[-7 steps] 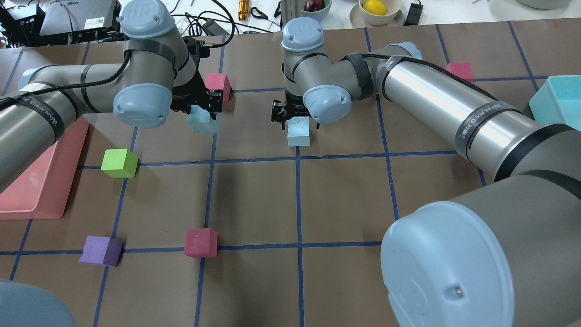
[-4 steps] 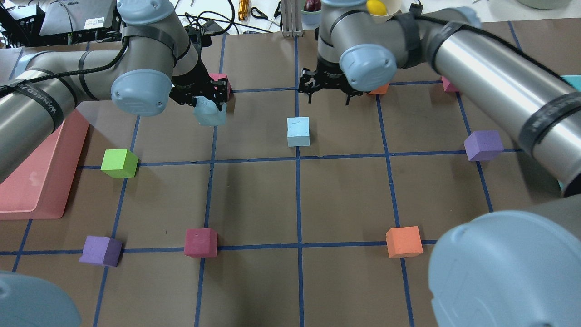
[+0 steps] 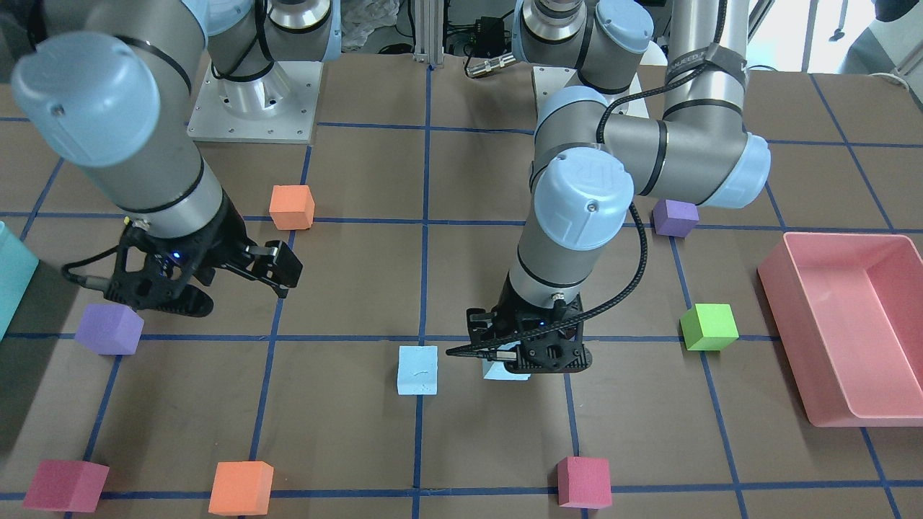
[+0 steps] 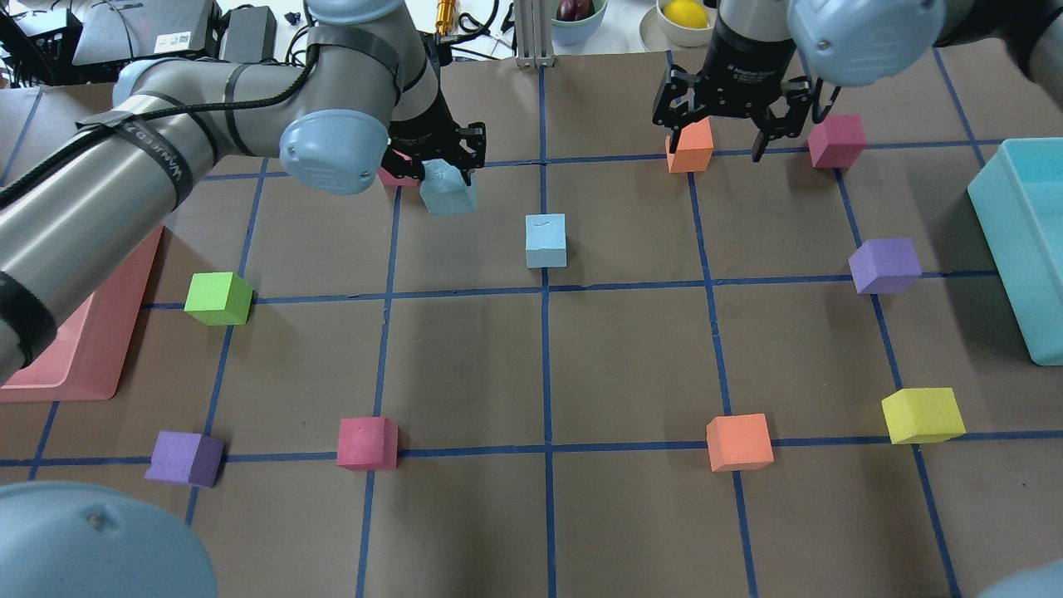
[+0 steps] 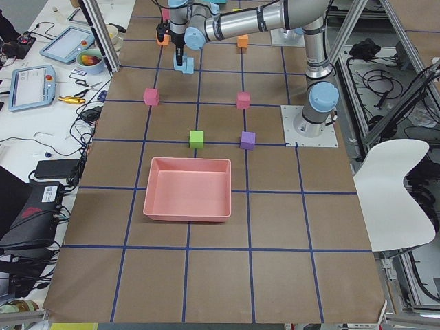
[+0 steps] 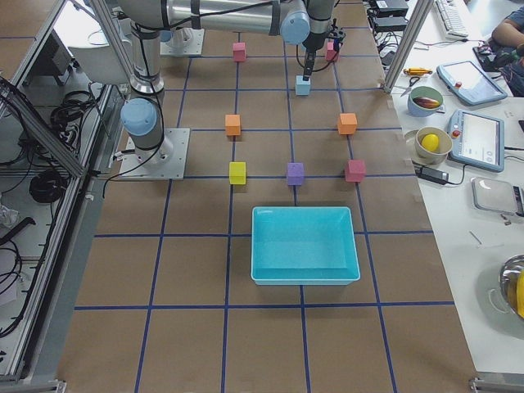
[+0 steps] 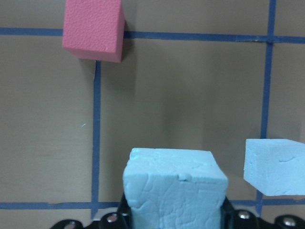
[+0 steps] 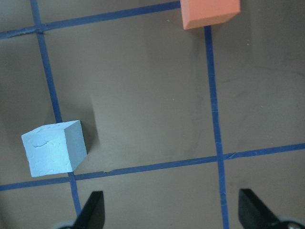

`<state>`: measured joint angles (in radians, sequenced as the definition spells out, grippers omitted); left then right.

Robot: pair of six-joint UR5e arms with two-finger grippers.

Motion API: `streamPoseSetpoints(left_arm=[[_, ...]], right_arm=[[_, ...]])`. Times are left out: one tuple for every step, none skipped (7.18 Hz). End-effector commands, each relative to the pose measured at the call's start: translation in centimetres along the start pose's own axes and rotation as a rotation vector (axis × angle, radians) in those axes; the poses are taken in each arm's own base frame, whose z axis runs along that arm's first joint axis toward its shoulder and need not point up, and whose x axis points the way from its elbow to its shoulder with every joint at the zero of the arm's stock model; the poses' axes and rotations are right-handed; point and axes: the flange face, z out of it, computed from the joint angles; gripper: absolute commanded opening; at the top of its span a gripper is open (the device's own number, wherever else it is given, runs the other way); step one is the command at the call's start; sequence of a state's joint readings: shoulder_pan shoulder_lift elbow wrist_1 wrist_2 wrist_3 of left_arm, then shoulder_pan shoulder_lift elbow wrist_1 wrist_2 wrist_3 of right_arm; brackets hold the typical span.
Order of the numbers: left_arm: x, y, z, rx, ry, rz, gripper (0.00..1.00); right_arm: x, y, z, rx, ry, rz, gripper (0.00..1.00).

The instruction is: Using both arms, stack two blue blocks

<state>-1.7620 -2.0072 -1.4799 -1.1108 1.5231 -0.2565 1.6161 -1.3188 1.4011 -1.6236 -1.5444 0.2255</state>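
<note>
Brown paper ruled with blue tape covered the table [image 4: 465, 365], and loose foam cubes dotted it. Toward its far middle the left gripper [image 4: 444, 170] pinched one blue block [image 4: 449, 198], which hung just left of the second blue block [image 4: 546, 241] resting on the paper; the two were apart. The held block sat square in the jaws, but my worry was that it would land askew on its mate and slide or tip off once released. Foam also gives under a squeeze, and it could spring sideways as the grip opened. The block was carried well above the resting one; if it were too low, a sideways approach would shove the resting block rather than clear it. The right gripper [image 4: 719, 131] hung spread and empty at the far right, beside an orange cube [image 4: 689, 148] and well away from the stacking spot. The pink tray [image 4: 100, 332] at the left edge and the teal bin [image 4: 1017, 241] at the right edge both lay empty.
</note>
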Motion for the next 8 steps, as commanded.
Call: streamPoseSetpoints(left_arm=[[5.7, 1.1, 2.7, -0.020, 0.002, -0.025, 0.00], [7.6, 1.9, 4.1, -0.026, 0.003, -0.031, 0.00], [8.3, 1.7, 4.9, -0.005, 0.012, -0.026, 0.00], [8.3, 1.6, 5.7, -0.014, 0.005, -0.025, 0.00], [8.4, 1.6, 6.1, -0.018, 0.002, -0.025, 0.00], [8.8, 1.9, 6.7, -0.028, 0.003, -0.024, 0.00], [9.6, 2.4, 6.8, -0.028, 0.000, -0.021, 0.00], [9.7, 2.3, 6.9, -0.025, 0.001, -0.019, 0.00]], right_arm=[[0.3, 1.9, -1.6, -0.017, -0.008, -0.011, 1.00], [0.3, 2.0, -1.7, -0.016, -0.009, -0.023, 1.00], [0.9, 1.8, -1.9, -0.010, -0.006, -0.016, 1.00], [1.2, 1.9, -2.0, -0.010, 0.003, -0.066, 1.00], [1.4, 1.8, -2.1, -0.005, 0.005, -0.141, 1.00], [1.4, 1.7, -2.1, -0.003, 0.006, -0.137, 1.00], [1.7, 1.8, -2.2, -0.006, 0.008, -0.134, 1.00], [1.8, 1.9, -2.4, -0.006, 0.008, -0.136, 1.00]])
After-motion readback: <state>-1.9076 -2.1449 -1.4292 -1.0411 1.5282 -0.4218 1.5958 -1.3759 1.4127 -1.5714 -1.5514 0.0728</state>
